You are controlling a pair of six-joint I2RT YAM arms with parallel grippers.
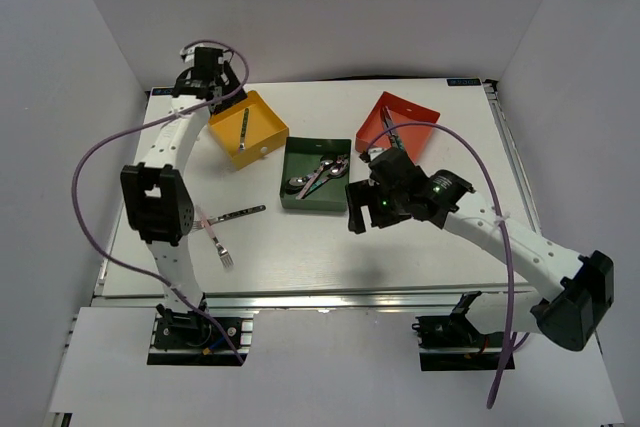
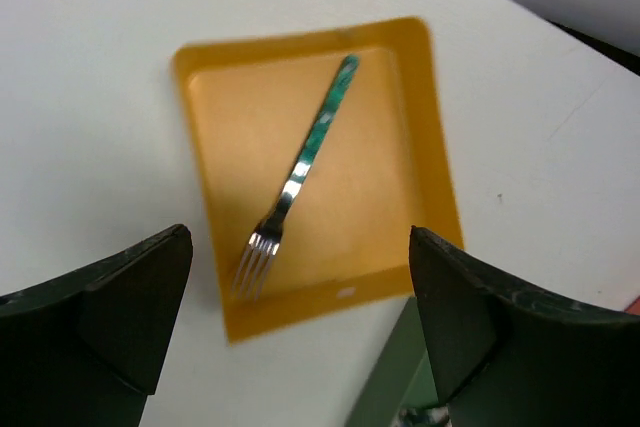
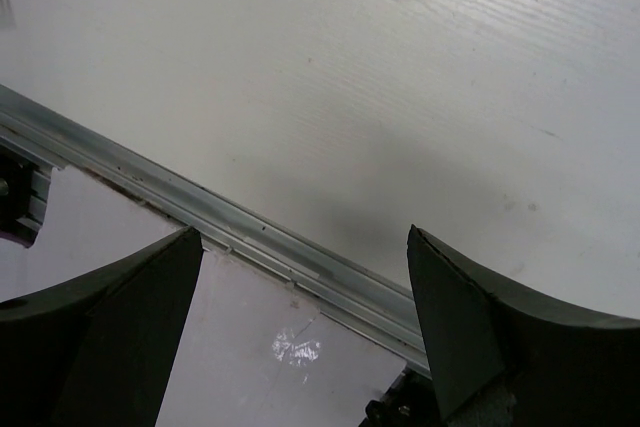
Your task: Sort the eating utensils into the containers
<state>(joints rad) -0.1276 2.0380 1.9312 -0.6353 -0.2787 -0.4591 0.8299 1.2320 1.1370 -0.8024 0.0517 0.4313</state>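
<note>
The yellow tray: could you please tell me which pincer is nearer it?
Left. The left pincer hovers open by the yellow tray; the right pincer hangs past the green tray, on its right.

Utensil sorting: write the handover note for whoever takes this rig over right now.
Left pincer: open, empty, above the yellow tray, where one green-handled fork lies.
Right pincer: open, empty, over bare table near the front edge.
Done: fork in yellow tray; spoons in green tray.
Red tray: contents partly hidden by the right arm.
Left: on the table beside the left arm, a dark-handled utensil and a pink-handled fork.
</note>
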